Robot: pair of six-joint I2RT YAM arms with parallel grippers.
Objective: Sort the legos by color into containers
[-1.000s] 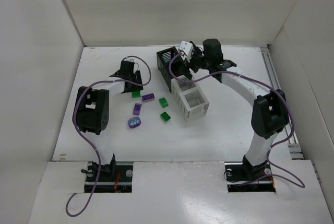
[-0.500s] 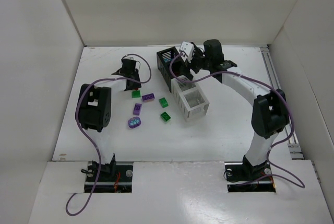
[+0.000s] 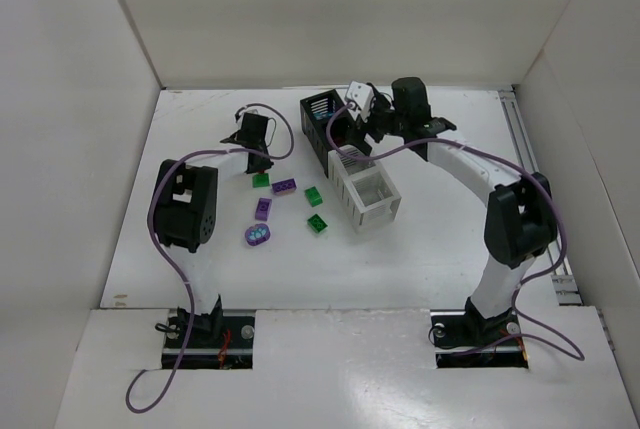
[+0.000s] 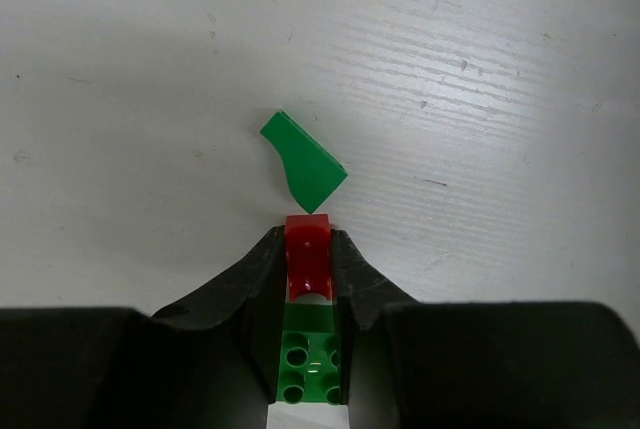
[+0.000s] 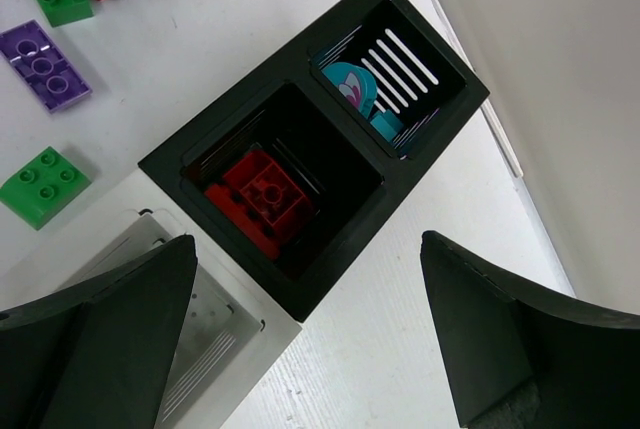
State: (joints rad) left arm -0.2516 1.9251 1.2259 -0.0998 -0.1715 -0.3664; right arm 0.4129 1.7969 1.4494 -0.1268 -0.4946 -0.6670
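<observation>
My left gripper (image 4: 308, 237) (image 3: 256, 157) is shut on a small red lego (image 4: 308, 261) down on the table. A green studded brick (image 4: 308, 364) sits on the table just behind the same fingers. A flat green wedge (image 4: 302, 161) lies just beyond the fingertips. The containers run diagonally: two black bins (image 3: 322, 109) (image 5: 300, 279) and two white bins (image 3: 370, 199) (image 5: 190, 339). One black bin holds a red brick (image 5: 262, 194), the other a cyan piece (image 5: 355, 89). My right gripper (image 5: 308, 249) (image 3: 352, 139) hangs open above the black bins, holding nothing.
Loose legos lie on the table left of the bins: purple pieces (image 3: 284, 186) (image 3: 263, 208) (image 3: 258, 235) and green bricks (image 3: 314, 195) (image 3: 318, 222). White walls enclose the table on three sides. A rail (image 3: 520, 139) runs along the right edge.
My left jaws have closed onto the red lego, and the left arm has shifted slightly to the right. The right arm has hardly moved.
</observation>
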